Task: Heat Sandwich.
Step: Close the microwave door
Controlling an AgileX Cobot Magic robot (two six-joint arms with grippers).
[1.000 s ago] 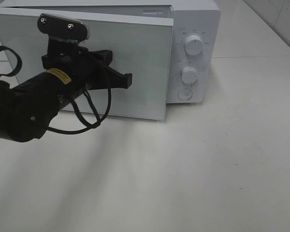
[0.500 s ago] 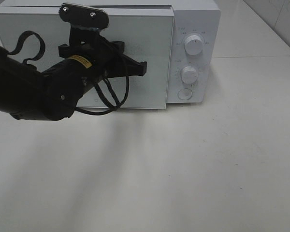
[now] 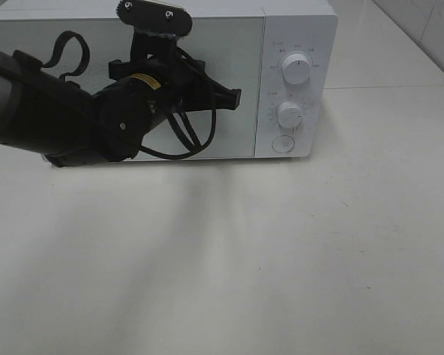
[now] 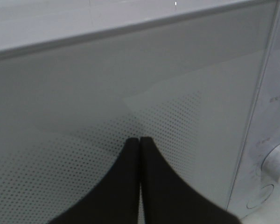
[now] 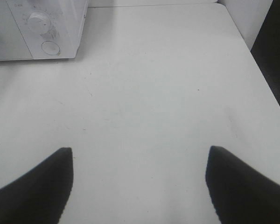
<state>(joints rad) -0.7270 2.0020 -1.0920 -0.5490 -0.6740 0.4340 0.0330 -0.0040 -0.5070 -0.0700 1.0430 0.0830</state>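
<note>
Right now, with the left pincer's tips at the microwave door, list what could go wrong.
1. The shut left pincer points its tips at the microwave door; pushing harder might slide the microwave on the smooth table.
2. The door looks flush, but its latch cannot be seen, so it may spring back.
3. The sandwich is not visible in any view, so heating might start with nothing inside.
</note>
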